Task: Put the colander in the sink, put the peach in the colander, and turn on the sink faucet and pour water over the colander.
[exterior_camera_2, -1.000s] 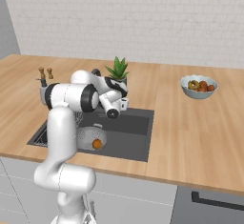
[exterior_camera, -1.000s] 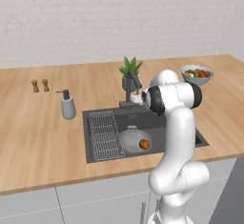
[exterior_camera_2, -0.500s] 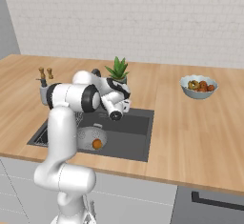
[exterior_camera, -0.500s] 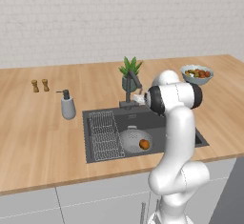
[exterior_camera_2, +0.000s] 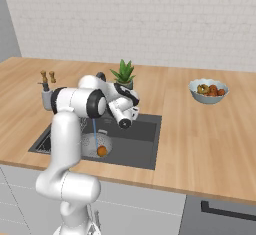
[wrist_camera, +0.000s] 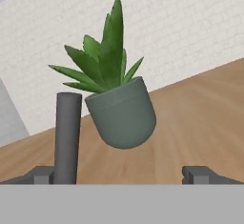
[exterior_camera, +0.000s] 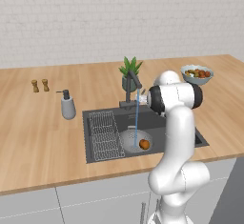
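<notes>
One thin blue stream of water (exterior_camera: 136, 118) falls from the dark-grey angular sink faucet (exterior_camera: 132, 87) into the big dark-grey sink (exterior_camera: 188, 131). Right under it sits the round light-grey colander with little holes (exterior_camera: 131, 138), so the water can wash the small orange-brown peach (exterior_camera: 144, 144) inside. The robot's dark fingers (wrist_camera: 121, 175) are wide apart, holding nothing, near the faucet. A green plant in a grey pot (wrist_camera: 119, 104) stands behind the sink on the wooden counter (exterior_camera: 38, 127).

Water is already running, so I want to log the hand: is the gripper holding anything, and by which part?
Nothing is held. The gripper is open and empty, beside the sink faucet stem, facing the potted plant.
</notes>
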Tool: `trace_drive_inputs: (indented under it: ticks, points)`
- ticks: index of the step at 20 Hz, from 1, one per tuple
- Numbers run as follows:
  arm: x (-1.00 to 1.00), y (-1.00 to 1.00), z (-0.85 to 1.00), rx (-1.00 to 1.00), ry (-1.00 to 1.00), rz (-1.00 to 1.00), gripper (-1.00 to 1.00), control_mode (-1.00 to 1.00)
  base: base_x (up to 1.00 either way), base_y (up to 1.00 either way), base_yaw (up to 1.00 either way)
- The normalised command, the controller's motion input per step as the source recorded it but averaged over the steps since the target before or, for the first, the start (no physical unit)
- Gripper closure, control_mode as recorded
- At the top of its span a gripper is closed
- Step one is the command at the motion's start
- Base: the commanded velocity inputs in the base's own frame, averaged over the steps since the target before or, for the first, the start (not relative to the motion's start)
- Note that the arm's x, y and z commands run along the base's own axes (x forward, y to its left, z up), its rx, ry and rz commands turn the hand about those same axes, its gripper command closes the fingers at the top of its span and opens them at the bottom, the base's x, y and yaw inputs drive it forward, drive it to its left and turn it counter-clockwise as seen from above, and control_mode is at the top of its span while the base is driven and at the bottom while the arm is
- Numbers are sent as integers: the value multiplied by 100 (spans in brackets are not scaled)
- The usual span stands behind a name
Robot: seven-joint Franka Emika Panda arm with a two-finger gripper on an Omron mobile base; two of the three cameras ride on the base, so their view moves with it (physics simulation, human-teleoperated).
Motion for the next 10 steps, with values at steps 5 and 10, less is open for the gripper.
trace_drive_inputs:
  ticks: [5, 10]
  points:
    - [0, -35, 0, 1, 1, 0, -100, -100, 0, 0, 0]
    - [0, -8, 0, 0, 0, 0, -100, -100, 0, 0, 0]
